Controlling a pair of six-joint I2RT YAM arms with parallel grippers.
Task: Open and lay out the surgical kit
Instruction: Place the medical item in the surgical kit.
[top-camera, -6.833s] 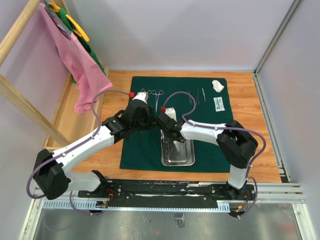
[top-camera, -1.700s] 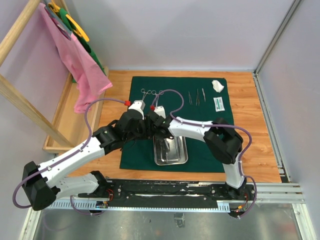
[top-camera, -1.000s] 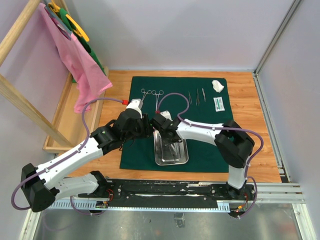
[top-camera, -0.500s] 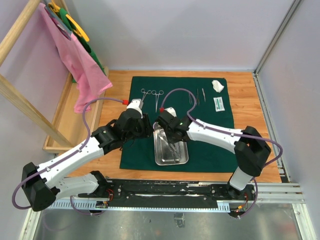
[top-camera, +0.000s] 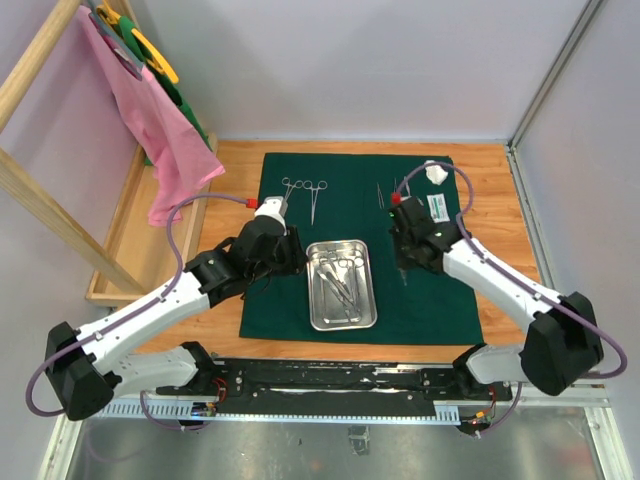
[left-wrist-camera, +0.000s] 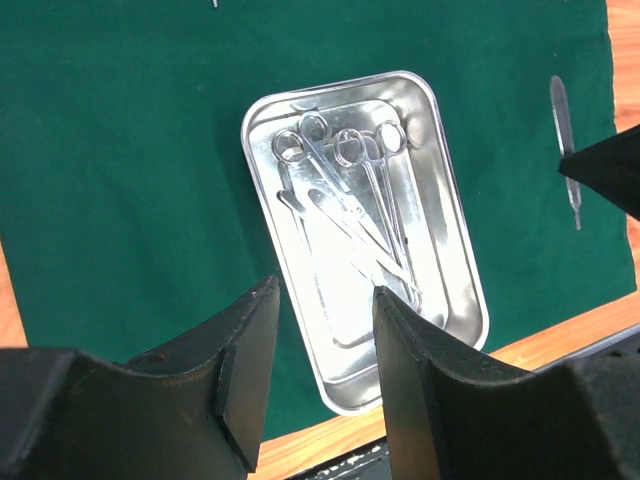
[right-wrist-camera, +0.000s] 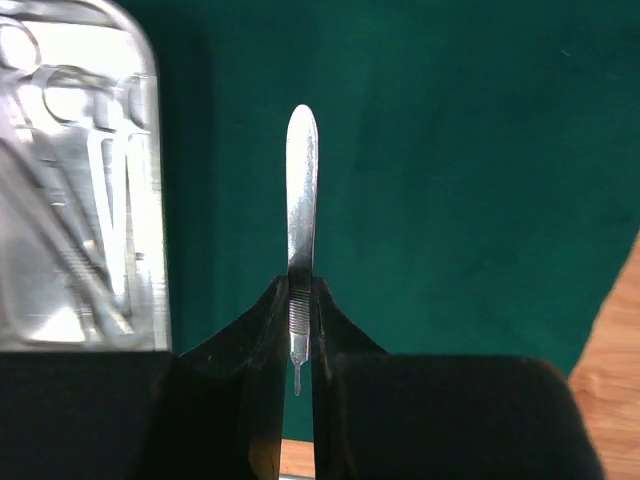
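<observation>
Kit laid open on wooden table (top-camera: 490, 180): dark green cloth (top-camera: 275, 310) spread flat across the middle of the tabletop. Steel tray (top-camera: 345, 318) is rectangular, shiny, with rounded corners. It sits on the near-middle of the cloth, long side running away from the arm bases. Inside the tray is a tangle of ring-handled forceps (top-camera: 340, 275), rings toward the far end and thin shafts crossing; exact count unclear. Two scissor-style clamps (top-camera: 303, 190) lie side by side on the far left part of the cloth, apart from the tray. Thin tweezers (top-camera: 380, 194) lie on the far side of the cloth, partly behind the right arm's cable. White gauze wad (top-camera: 435, 172) sits at the cloth's far right corner. Small white packet (top-camera: 437, 207) lies flat on the cloth just nearer than the gauze; its green print is too small to read.

Right gripper (right-wrist-camera: 298, 300) is pinched tight on a slim flat steel handle (right-wrist-camera: 301, 190), gripped at its narrow ribbed end. The rounded end points forward over the cloth, just right of the tray's edge; can't tell if it touches the cloth. Left gripper (left-wrist-camera: 325, 350) has its fingers parted with a moderate gap and nothing between them. It hovers above the cloth at the tray's left side, tray visible through the gap. Pink garment (top-camera: 165, 140) hangs on a wooden rack (top-camera: 60, 215) far left, off the cloth.
</observation>
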